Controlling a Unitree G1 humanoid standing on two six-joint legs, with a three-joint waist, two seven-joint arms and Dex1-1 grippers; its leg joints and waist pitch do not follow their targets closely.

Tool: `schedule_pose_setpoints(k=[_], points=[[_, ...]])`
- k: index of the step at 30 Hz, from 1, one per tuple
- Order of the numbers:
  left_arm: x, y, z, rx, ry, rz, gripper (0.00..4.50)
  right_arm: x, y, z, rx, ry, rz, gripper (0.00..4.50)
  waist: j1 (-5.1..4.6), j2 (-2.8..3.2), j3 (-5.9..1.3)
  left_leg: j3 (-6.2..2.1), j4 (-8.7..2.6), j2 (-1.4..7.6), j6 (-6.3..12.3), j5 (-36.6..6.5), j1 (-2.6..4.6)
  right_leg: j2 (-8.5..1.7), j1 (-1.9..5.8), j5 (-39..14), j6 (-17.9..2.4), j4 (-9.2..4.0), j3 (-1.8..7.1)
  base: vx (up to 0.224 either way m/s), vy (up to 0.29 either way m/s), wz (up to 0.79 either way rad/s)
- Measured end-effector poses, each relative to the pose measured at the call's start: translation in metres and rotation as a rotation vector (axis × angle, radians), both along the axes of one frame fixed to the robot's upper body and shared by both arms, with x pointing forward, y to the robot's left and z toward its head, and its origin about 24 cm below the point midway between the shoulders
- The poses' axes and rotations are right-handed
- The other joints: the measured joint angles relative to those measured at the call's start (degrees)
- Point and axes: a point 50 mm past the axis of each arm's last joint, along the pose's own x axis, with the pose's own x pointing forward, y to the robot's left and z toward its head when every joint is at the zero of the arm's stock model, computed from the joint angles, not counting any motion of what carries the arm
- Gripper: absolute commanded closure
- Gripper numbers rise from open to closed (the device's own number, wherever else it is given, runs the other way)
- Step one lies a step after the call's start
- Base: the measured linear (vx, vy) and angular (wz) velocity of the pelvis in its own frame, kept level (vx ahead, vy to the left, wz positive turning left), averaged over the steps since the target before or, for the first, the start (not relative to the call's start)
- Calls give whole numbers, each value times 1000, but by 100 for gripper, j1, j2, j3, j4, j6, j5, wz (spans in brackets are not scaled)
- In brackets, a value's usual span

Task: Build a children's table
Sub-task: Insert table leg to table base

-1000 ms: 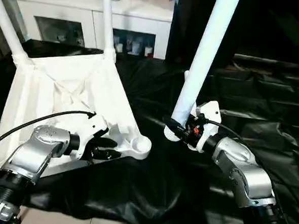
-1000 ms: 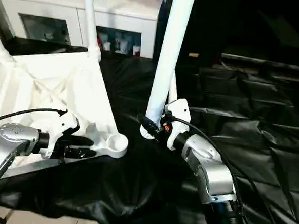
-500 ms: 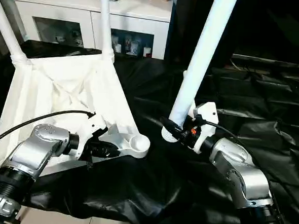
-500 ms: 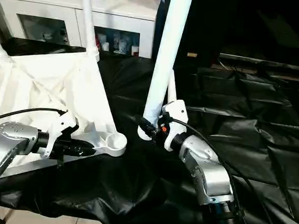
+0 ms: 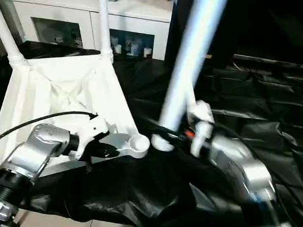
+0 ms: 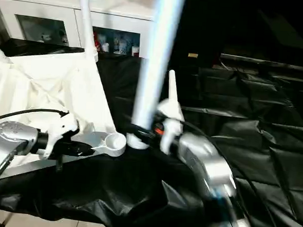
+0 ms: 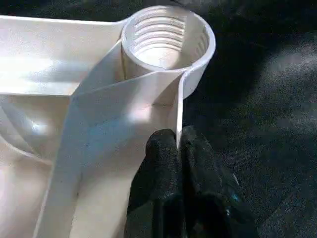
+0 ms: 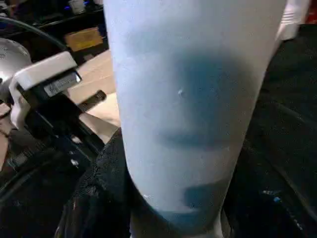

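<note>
The children's table top [image 5: 65, 93] lies upside down on the black cloth, and two white legs [image 5: 103, 23] stand in its far corners. Its near right corner has an empty threaded socket [image 7: 166, 34]. My left gripper [image 7: 178, 136] is shut on the thin rim wall just left of that socket. My right gripper [image 5: 176, 137] is shut on the lower part of another white leg [image 5: 188, 59], held nearly upright. That leg's threaded end stands just to the right of the socket [image 5: 138, 142]. In the right wrist view the leg [image 8: 193, 99] hides its own tip.
A white glass-door cabinet [image 5: 59, 15] stands behind the work table. Crumpled black cloth [image 5: 255, 99] covers the table to the right and front. A black cable [image 5: 38, 119] runs over my left forearm.
My left gripper has shut on the table top's rim. My right arm has carried the leg to the left, bringing its lower end close to the empty socket.
</note>
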Motion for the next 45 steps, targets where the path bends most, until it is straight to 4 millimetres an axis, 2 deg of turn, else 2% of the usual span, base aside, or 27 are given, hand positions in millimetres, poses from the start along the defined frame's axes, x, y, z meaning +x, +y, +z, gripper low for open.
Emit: schedule_pose_setpoints(k=[3,12,17,22,32,45], points=[[1,-4,1,-6,-21,-6,450,8,8,-8,-39,29,11,256,-2,-18,9,11,-3,0,2,-1,-15,-3,-11,13,-21,-9,4,0,0,0],[1,-7,1,-8,-37,-5,450,17,31,-16,-61,27,64,256,1,-66,25,21,-23,5,-7,4,-11,-3,-18,7,-24,-8,3,0,0,0],[0,-5,3,-9,-48,-4,450,23,35,-17,-64,14,61,256,-5,-136,59,31,-28,10,-10,6,-7,-3,-18,7,-24,-10,5,0,0,0],[0,-2,4,-4,-59,14,450,27,40,-20,-27,18,47,256,-38,-160,70,46,-32,15,-11,7,-1,-2,-24,8,-25,-7,9,0,0,0],[-3,-1,5,-4,-67,19,450,27,36,-29,114,100,22,257,-72,-162,73,111,-36,61,-11,7,-3,0,-31,2,-28,-10,7,0,0,0],[-2,-2,5,-7,-72,24,450,17,31,-49,259,49,-86,257,-47,-141,84,116,-40,68,-11,7,1,1,-30,1,-29,-13,5,0,0,0]])
